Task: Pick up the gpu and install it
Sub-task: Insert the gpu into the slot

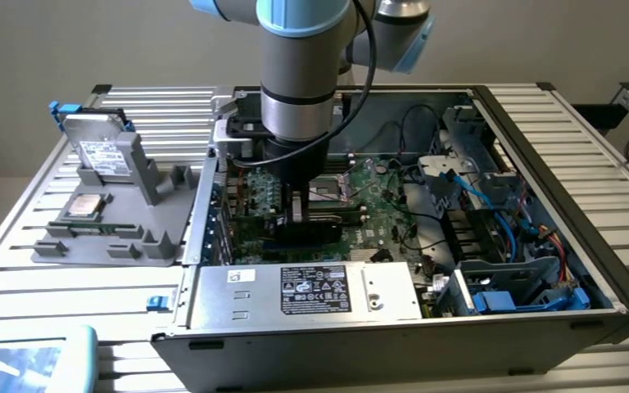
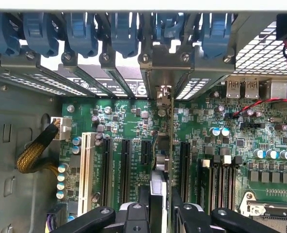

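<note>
GPU held edge-on over the motherboard, inside the case; not yet seated as far as can be judged.

The black jaws (image 2: 160,206) pinch the gpu (image 2: 164,145), a thin card seen edge-on with a silver metal end bracket, at lower centre of the wrist view. The card runs up the frame to the bracket openings under the row of blue retention clips (image 2: 124,34), and stands over the green motherboard (image 2: 260,136) among the long black expansion slots (image 2: 106,167). Whether its edge has entered a slot cannot be told. In the exterior view the arm reaches down at upper centre into the open grey computer case (image 1: 402,327) on the slatted metal table (image 1: 30,270). Pick-up looks done; final seating appears left. A grey parts holder (image 1: 128,213) with a silver hard drive (image 1: 98,147) sits at centre left.
</note>
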{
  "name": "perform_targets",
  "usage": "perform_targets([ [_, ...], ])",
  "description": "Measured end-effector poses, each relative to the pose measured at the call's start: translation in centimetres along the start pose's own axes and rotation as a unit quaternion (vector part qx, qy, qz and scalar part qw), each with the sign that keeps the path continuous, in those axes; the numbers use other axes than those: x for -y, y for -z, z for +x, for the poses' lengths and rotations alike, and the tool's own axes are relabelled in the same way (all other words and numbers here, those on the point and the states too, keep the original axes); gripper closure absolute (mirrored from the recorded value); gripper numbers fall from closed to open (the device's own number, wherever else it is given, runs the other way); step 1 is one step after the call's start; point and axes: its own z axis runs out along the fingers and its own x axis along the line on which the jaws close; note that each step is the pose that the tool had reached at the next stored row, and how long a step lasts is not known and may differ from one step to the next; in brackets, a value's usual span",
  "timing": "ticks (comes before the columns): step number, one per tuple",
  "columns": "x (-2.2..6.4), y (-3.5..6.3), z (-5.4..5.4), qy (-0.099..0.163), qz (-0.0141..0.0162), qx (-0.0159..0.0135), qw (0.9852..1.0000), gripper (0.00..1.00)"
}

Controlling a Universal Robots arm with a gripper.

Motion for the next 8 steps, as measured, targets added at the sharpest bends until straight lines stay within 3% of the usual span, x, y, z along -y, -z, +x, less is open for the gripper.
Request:
perform_targets([
  [8, -0.01, -0.08, 0.01, 0.001, 0.0001, 0.0, 1.0, 0.73],
])
